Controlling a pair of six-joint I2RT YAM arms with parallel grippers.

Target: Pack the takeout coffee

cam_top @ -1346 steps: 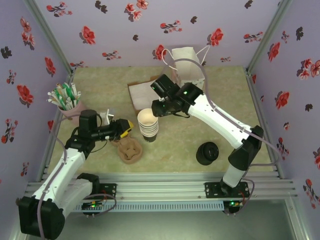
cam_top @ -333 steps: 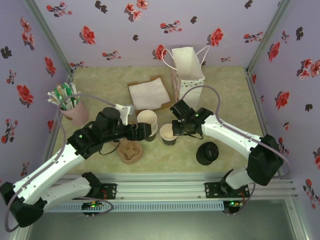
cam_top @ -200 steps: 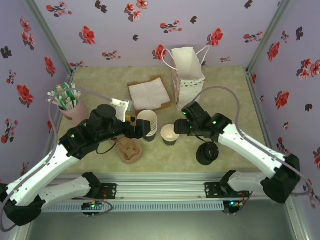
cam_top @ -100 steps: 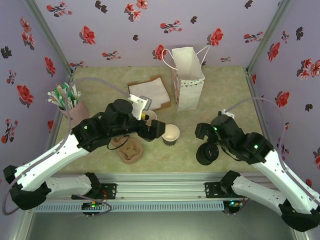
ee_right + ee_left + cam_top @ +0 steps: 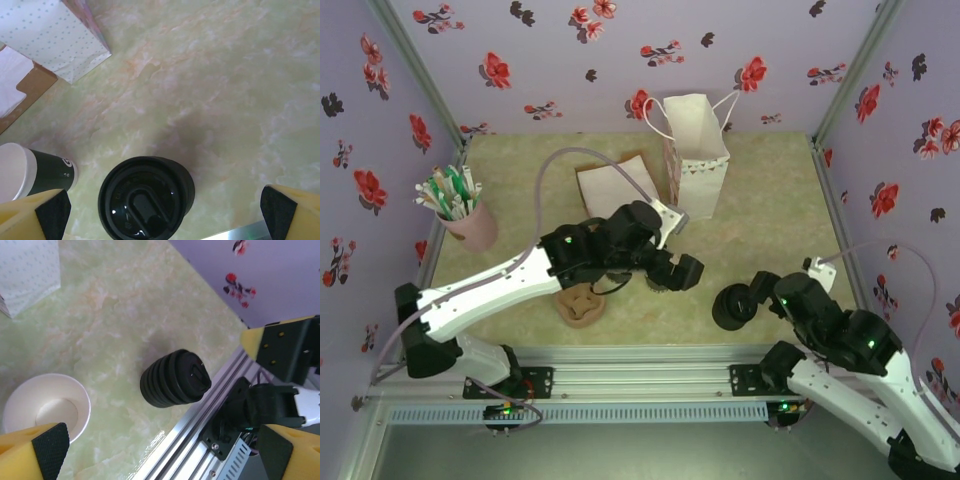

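- The takeout coffee cup point(image 5: 45, 410) stood upright and alone near the centre of the worktop point(image 5: 770, 200). Its cream inside was open to the camera, and no lid was on it.
- My left end effector point(image 5: 160, 455) was wide, with nothing between its pads. In the left wrist view the cup lay at the lower left, just beside the pad in that corner. So I hung above the cup and a little to one side, not around it.
- My right end effector point(image 5: 165, 212) was wide as well and held nothing. In the right wrist view the pile of black lids point(image 5: 145, 197) sat at the bottom centre, between my two pads and below them. The cup was at the lower left edge, near the pile but apart from it.
- The paper bag point(image 5: 698, 150) stood upright at the upper centre of the top view, well apart from the cup.
- I judged that the step in hand was the closing of the cup: the cup was ready, but no lid was taken yet.
- The next move, as I judged it, called for my right end effector to go down on the pile and pinch only the top lid by its rim. Then it should bring the lid level over the cup. My left one could steady the cup, because a light paper cup tips easily under pressing.
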